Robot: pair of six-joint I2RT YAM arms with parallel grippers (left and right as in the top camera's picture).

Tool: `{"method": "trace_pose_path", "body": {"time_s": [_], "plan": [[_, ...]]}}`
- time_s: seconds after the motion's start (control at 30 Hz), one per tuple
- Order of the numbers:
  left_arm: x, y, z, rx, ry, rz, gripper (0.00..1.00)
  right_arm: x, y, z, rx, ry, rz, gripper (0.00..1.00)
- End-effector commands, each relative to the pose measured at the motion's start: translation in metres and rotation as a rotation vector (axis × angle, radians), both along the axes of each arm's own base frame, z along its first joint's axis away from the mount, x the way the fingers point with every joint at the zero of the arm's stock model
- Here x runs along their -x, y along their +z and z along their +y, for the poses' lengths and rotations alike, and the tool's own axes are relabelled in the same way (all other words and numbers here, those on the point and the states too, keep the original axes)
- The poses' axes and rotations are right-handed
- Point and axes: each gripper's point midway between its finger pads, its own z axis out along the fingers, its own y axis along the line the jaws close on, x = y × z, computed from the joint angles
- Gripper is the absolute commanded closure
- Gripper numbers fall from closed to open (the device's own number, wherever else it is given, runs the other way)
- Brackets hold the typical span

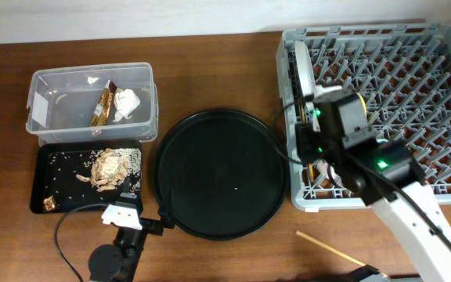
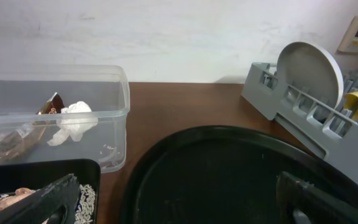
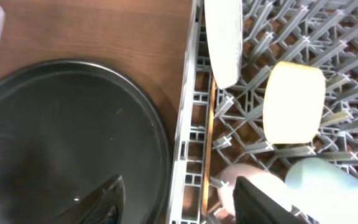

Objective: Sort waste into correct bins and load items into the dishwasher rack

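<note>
The clear box holds the snack wrapper and white tissue. The shallow black tray holds beige food scraps. The grey rack holds the upright plate, yellow bowl, pink cup, blue cup and one chopstick. Another chopstick lies on the table. My right gripper is open and empty over the rack's left wall. My left gripper is open and empty between the black tray and the round tray.
A large round black tray lies between the bins and the rack. My right arm reaches over the rack's left wall. My left arm is at the front edge, with a cable looping beside it.
</note>
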Motion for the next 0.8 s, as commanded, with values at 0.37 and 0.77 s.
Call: {"method": "trace_pose_path", "body": {"time_s": [0.37,0.77], "plan": [[0.0,-0.002,-0.001,-0.012,-0.009,-0.001,0.01,0.139,-0.104,0.053,0.007,-0.035,0.508,0.41],[0.0,-0.002,-0.001,-0.012,-0.009,-0.001,0.01,0.218,-0.221,0.021,0.031,-0.09,0.803,0.3]]}}
